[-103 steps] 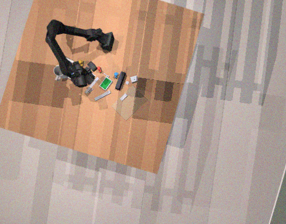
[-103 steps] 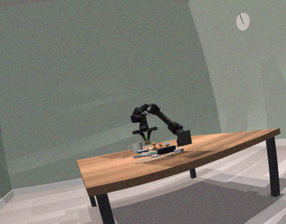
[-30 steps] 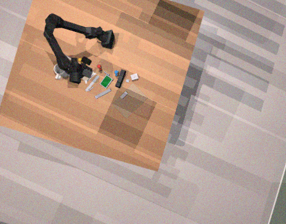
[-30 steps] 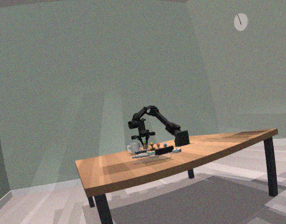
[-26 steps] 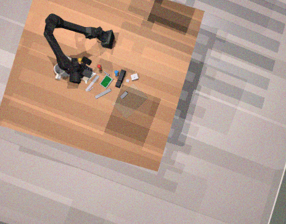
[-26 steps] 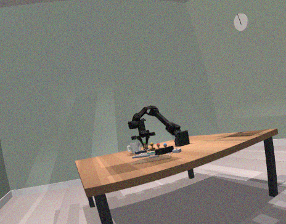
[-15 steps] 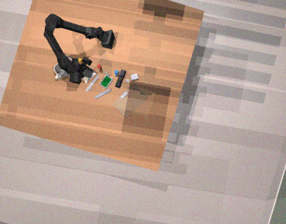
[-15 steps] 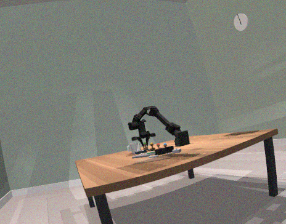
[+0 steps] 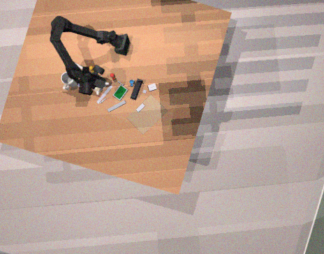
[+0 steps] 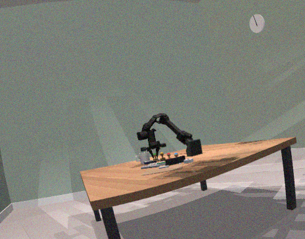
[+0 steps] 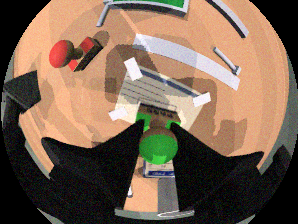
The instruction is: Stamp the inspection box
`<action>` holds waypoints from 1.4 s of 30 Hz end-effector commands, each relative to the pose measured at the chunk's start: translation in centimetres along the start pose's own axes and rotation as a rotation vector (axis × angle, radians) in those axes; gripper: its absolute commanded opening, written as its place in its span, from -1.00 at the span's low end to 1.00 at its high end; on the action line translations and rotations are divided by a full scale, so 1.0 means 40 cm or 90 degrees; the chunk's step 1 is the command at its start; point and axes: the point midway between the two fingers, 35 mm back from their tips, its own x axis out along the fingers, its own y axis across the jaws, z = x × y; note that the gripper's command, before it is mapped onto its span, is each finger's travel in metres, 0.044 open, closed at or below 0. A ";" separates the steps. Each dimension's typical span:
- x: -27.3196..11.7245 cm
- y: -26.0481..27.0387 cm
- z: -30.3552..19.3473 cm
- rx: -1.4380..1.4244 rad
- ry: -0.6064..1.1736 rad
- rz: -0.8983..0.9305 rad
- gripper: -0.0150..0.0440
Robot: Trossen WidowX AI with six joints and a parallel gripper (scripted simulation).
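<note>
Green-knobbed stamp (image 11: 158,145) over lower part of taped card (image 11: 145,91); contact unclear. Claw (image 9: 102,87) (image 10: 155,159) (image 11: 157,125) closed on the stamp. Red-knobbed stamp (image 9: 112,76) (image 10: 168,154) (image 11: 62,53) stands near the card. Green pad (image 9: 120,92) (image 11: 159,2) lies farther out, past a pale strip (image 9: 105,94) (image 11: 187,57).

The card (image 11: 142,89) is placed beneath the gripper (image 9: 100,87) (image 10: 156,159) (image 11: 158,131). Beyond it, a strip (image 9: 105,93) (image 11: 187,57) and then the pad (image 9: 120,92) (image 10: 161,163) (image 11: 159,3) are laid; to the left in the wrist view, another stamp (image 9: 112,75) (image 10: 168,154) (image 11: 61,54) is placed.

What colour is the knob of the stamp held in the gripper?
Green, a bright shade; the stamp's knob shows best in the wrist view.
</note>
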 end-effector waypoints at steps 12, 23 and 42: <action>0.026 0.002 -0.003 -0.002 0.005 -0.001 -0.49; 0.029 0.002 -0.003 -0.002 0.006 -0.002 -0.49; 0.037 0.002 -0.004 -0.002 0.006 -0.002 -0.49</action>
